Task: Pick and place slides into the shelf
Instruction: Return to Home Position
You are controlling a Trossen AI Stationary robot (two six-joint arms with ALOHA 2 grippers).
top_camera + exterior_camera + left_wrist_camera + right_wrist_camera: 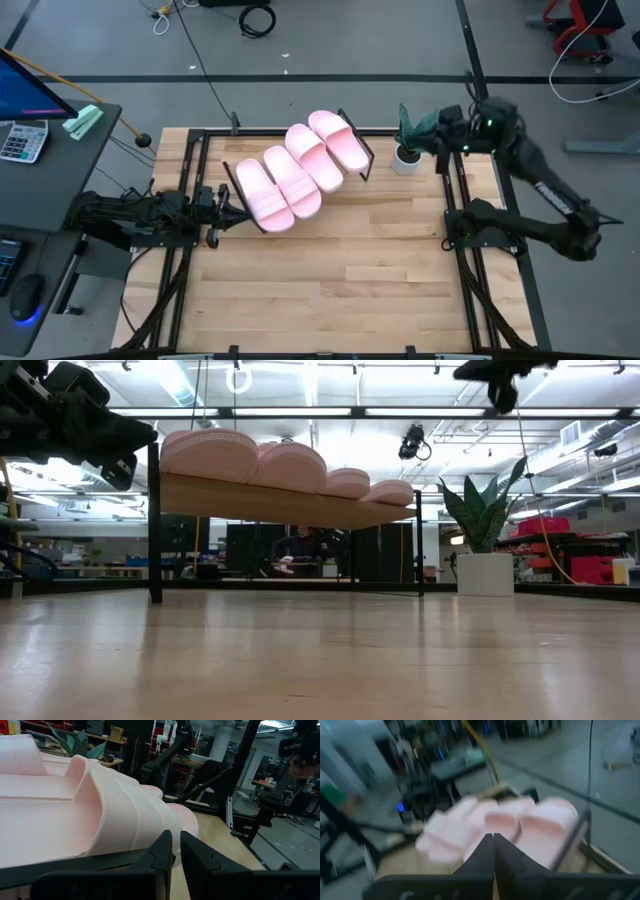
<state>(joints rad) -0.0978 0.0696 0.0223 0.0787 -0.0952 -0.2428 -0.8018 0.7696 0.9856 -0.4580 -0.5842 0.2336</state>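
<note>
Closest in, the left gripper [176,845] sits closed on the shelf's black side bar, just beside the end one of four pink slides [300,170] lined up on the slanted shelf [300,508]. The right gripper [493,842], shut and empty, hangs raised near the potted plant [407,155]. Pulling back carelessly, the left arm could snag that sandal and drag it off the slope.
</note>
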